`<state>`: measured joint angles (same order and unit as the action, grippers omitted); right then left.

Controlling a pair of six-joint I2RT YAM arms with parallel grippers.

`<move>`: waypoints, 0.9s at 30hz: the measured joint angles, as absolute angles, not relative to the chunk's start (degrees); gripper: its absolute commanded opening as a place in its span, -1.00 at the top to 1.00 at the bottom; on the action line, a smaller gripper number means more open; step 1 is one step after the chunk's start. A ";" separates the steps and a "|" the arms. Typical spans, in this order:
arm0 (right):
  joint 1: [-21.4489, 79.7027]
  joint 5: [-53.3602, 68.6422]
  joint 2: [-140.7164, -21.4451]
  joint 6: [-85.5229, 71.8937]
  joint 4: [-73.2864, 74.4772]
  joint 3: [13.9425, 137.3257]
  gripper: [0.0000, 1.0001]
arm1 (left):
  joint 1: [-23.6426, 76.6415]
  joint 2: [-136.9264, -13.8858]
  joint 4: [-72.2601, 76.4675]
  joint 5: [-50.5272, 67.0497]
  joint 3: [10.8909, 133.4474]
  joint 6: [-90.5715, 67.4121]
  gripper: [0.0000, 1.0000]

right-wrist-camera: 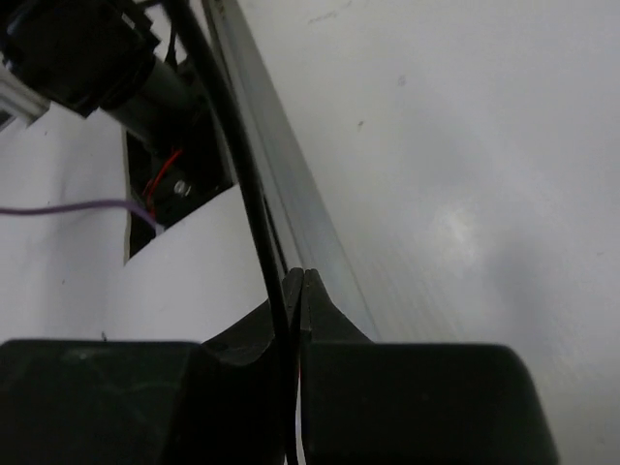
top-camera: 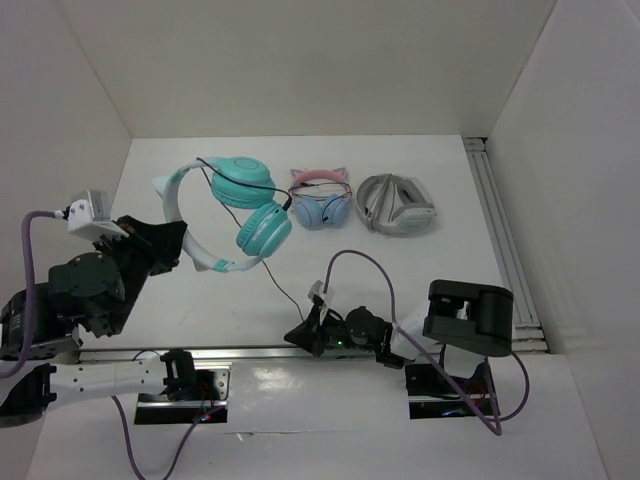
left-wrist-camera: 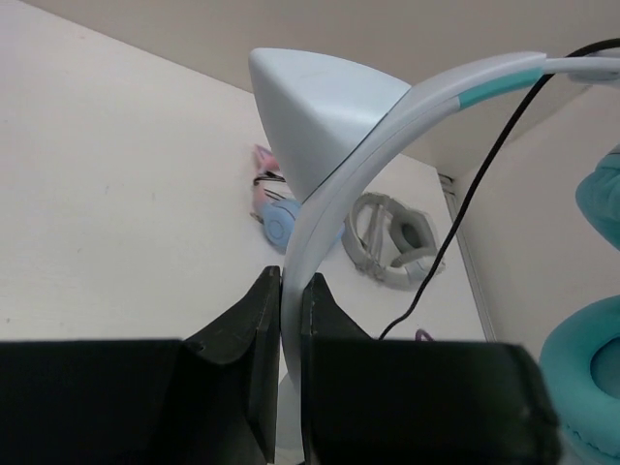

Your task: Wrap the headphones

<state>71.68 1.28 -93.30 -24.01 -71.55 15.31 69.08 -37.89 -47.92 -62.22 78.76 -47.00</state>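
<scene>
Left hand (left-wrist-camera: 291, 286) clamps the pale headband (left-wrist-camera: 339, 184) of the teal headphones (top-camera: 243, 178), held just left of the pink cat-ear pair (top-camera: 320, 200), and the right hand (right-wrist-camera: 298, 291) is pinched on the black cable (right-wrist-camera: 254, 199). Both grips look set, and the cable already runs over the upper cup, so the winding has begun. Its cups (top-camera: 264, 228) face the pink pair, and the cup-to-cup axis runs far-to-near.

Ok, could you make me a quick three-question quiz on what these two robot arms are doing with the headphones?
1. True or false: the left gripper clamps the pale curved headband of the teal-cupped headphones.
2. The right gripper pinches: A) a teal ear cup B) the thin black cable C) nothing
3. Fill in: right of the pink cat-ear headphones lies a ___ folded pair.
Key: 1 true; 2 B; 3 grey-white.
</scene>
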 measured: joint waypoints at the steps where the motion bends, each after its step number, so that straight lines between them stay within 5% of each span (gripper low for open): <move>1: 72.31 1.80 -94.39 -24.29 -71.81 15.31 0.92 | 69.08 -38.68 -49.63 -63.46 79.53 -48.36 1.00; 10: 81.17 2.59 -97.12 -23.68 -72.14 16.47 0.79 | 69.10 -45.41 -56.73 -75.33 84.53 -50.57 1.00; 15: 83.53 2.24 -96.14 -22.74 -71.85 16.71 0.76 | 68.79 -46.81 -45.91 -81.28 80.77 -38.54 1.00; 18: 85.93 1.02 -92.12 -21.50 -69.89 16.71 0.93 | 66.92 -47.09 -40.01 -82.17 77.19 -32.34 1.00; 27: 93.21 -9.87 -74.02 -16.12 -54.06 19.11 1.00 | 47.77 -54.96 -33.69 -71.59 72.97 -25.45 1.00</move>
